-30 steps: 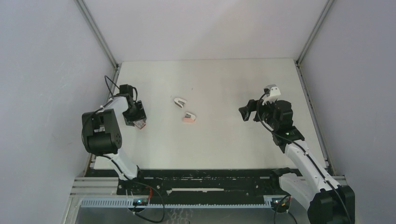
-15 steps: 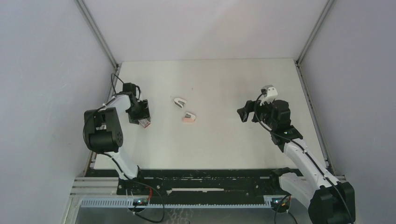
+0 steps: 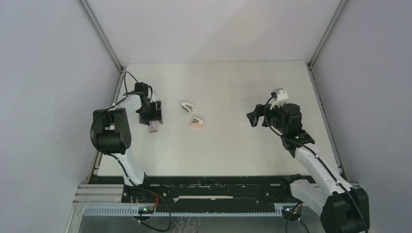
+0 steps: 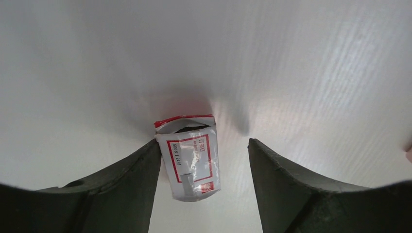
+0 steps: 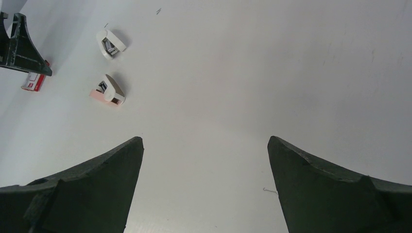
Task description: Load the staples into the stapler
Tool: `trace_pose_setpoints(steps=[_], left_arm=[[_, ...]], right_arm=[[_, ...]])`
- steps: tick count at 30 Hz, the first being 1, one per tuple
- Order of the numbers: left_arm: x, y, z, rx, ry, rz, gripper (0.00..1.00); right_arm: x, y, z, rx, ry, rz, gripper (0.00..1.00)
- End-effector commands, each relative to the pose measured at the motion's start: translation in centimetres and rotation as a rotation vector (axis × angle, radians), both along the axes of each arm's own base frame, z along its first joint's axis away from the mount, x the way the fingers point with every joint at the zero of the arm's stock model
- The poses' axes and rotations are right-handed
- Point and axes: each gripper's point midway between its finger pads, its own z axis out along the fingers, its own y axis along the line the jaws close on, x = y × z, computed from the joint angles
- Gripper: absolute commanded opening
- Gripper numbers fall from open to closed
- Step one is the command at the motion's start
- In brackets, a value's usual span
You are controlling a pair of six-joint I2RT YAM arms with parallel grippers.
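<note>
Left pincer (image 4: 204, 144) spread open, straddling the small white cardboard box with red label (image 4: 190, 160). We note the box touches the finger (image 4: 138, 184) on the view's left, with a gap at the other. Its far flap stands open, the inside dark. A grey strip shows on its face; we cannot tell whether that is the staples. Small white stapler (image 3: 187, 105) and pink-based white stapler (image 3: 196, 122) lie to its right, apart. Right pincer (image 5: 205, 141) wide open above the white table (image 5: 291, 73), gripping nothing.

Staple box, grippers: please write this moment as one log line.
left gripper open, staple box between jaws | right gripper open, empty | white stapler, pink stapler untouched
</note>
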Motion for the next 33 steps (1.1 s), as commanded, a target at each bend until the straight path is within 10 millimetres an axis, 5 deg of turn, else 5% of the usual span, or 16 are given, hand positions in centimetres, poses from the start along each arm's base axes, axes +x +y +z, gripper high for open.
trace_pose_setpoints(steps=[1, 11, 17, 24, 29, 33], left_arm=[[1.7, -1.9, 1.5, -0.017, -0.051, -0.1, 0.7], [1.1, -0.7, 1.2, 0.078, -0.018, -0.073, 0.54], [1.2, -2.7, 2.3, 0.072, -0.066, -0.141, 0.43], [-1.0, -12.2, 6.2, -0.011, -0.209, -0.421, 0.42], [-6.2, -22.0, 7.7, -0.071, -0.258, -0.779, 0.42], [-10.5, -27.8, 8.6, -0.116, -0.282, -1.014, 0.42]], right_arm=[[0.9, 0.5, 3.2, 0.01, -0.09, 0.02, 0.98], [0.7, 0.3, 3.1, 0.0, -0.086, 0.014, 0.98], [0.7, 0.8, 2.7, 0.013, -0.07, 0.032, 0.98], [0.6, 1.4, 2.1, 0.091, 0.026, 0.013, 0.95], [-1.2, 4.7, 0.4, 0.231, 0.217, 0.148, 0.82], [-3.2, 5.5, -2.1, 0.276, 0.403, 0.173, 0.73]])
